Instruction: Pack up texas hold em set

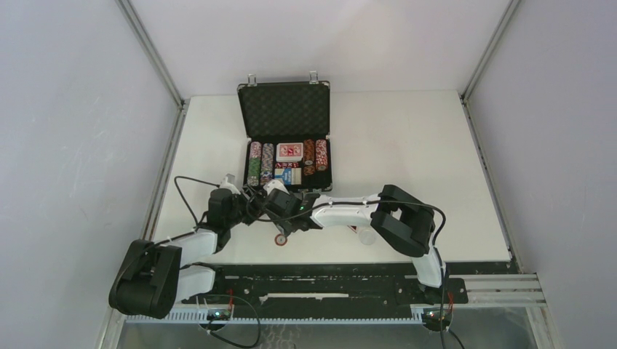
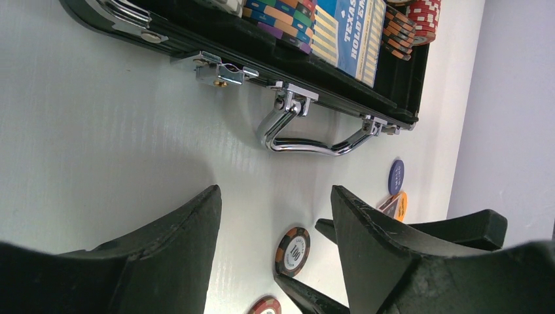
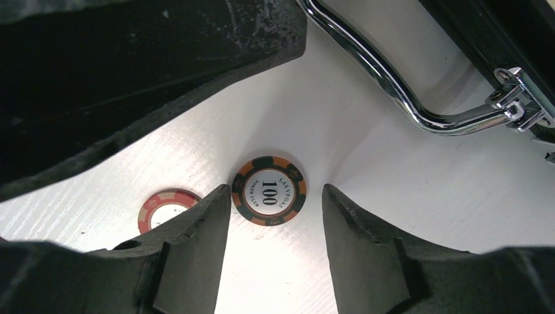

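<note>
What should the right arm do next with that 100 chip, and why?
Probably ease the right gripper down and close it on the 100 chip. Its open jaws straddle the chip, which lies flat on the table near the handle of the open case, so a grip looks lined up. The red chip beside it can wait.

The handle point(image 2: 302, 148) was polished, mirror-bright metal; the table point(image 2: 98, 131) matt white, finely ribbed; the fingers point(image 3: 366, 248) dull black, scuffed; the lid lining point(image 1: 284, 110) dimpled foam.
</note>
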You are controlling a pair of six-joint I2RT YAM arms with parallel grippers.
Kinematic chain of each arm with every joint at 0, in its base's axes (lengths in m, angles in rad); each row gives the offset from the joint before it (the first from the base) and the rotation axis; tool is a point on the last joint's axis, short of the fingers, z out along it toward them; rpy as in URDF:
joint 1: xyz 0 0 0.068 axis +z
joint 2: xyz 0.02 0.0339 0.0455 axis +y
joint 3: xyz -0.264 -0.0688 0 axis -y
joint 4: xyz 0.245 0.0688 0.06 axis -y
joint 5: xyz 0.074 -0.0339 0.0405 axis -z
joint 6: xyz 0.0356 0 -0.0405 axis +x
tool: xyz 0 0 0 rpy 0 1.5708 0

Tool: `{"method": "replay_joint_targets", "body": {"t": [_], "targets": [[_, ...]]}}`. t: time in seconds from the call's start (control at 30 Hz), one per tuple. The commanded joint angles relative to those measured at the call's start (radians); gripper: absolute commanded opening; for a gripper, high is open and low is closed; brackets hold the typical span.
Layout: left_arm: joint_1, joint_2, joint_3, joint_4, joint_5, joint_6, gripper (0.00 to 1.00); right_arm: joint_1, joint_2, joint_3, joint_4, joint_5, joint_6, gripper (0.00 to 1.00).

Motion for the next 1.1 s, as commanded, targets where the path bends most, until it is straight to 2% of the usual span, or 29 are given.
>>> {"method": "replay_joint_targets", "body": {"t": [0.0,0.07,0.33,0.87,0.97,1.07], "targets": [[0.009,-0.001,-0.007,0.026,0.022,0.006,0.67,-0.010,-0.017,-0.011,-0.017,0.002,0.004,0.62],[0.008,0.001,-0.007,0.026,0.020,0.007,0.67,-0.010,-0.011,-0.011,-0.016,-0.003,0.004,0.62],[0.008,0.009,-0.009,0.034,0.022,0.007,0.67,-0.002,-0.005,-0.014,-0.023,-0.002,0.007,0.46],[0.008,0.012,-0.010,0.040,0.031,0.010,0.67,-0.005,-0.078,-0.016,-0.029,0.038,-0.002,0.43],[0.009,0.015,-0.010,0.044,0.035,0.010,0.68,-0.010,-0.077,-0.015,-0.028,0.036,-0.004,0.46],[0.008,0.015,-0.010,0.043,0.035,0.010,0.67,-0.018,-0.065,-0.016,-0.027,0.023,-0.004,0.63]]}}
